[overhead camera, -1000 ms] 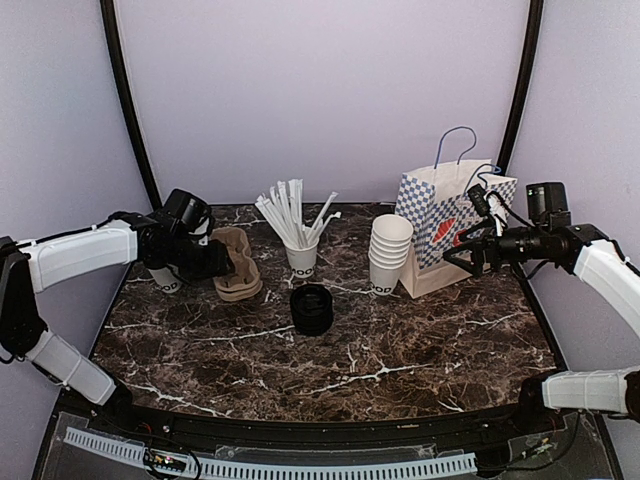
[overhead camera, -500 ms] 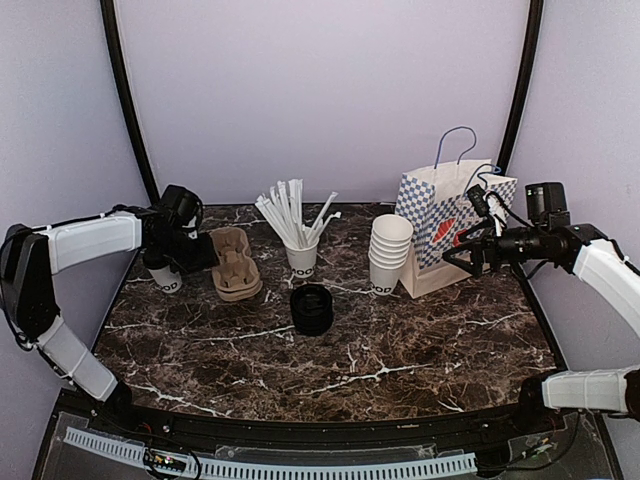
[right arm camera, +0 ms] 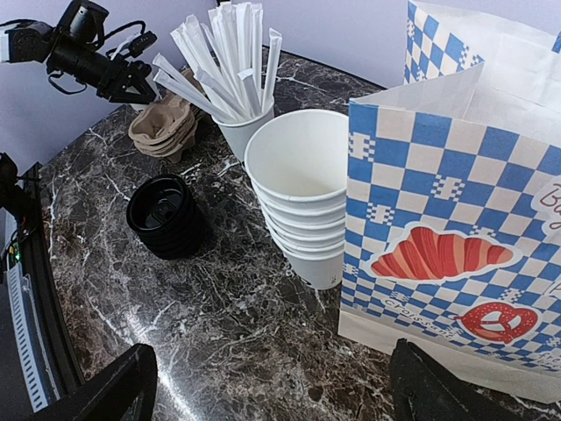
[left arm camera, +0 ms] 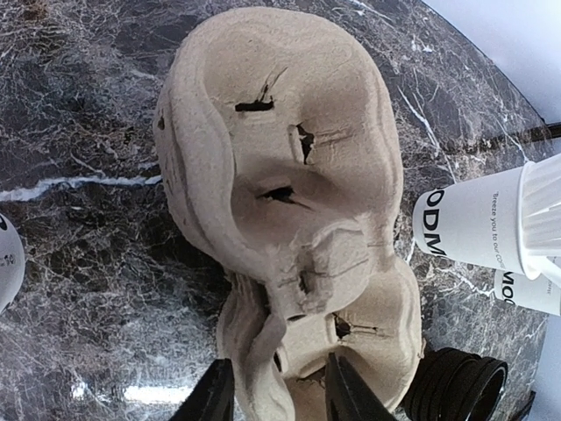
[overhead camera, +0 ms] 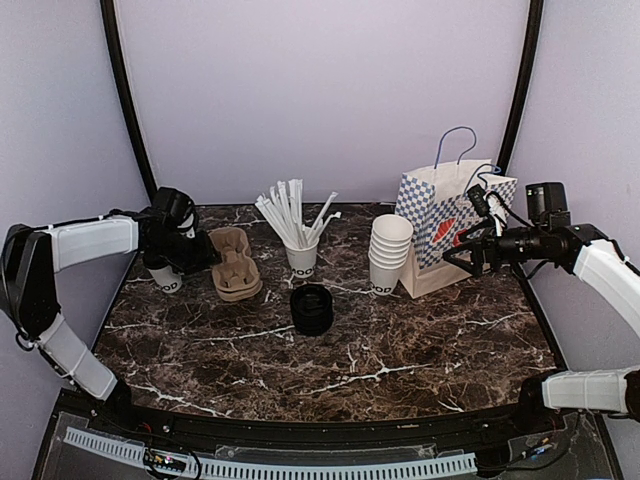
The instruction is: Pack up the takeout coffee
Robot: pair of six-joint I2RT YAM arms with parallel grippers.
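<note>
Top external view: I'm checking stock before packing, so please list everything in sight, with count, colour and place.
lone lettered paper cup: one, white, far left, beside the carriers
moulded pulp cup carriers: one stack, brown, left rear
paper cup of straws: one, white, rear centre
straws: a bunch, white, in that cup
round plastic lids: one stack, black, centre
empty paper cups: one nested stack, white, right of centre
checked paper bag: one, blue and white, right rear
marble table: one, dark
left gripper: at the carriers
right gripper: open, beside the bag

Stacked white cups stand between black lids and checkered bag.
</note>
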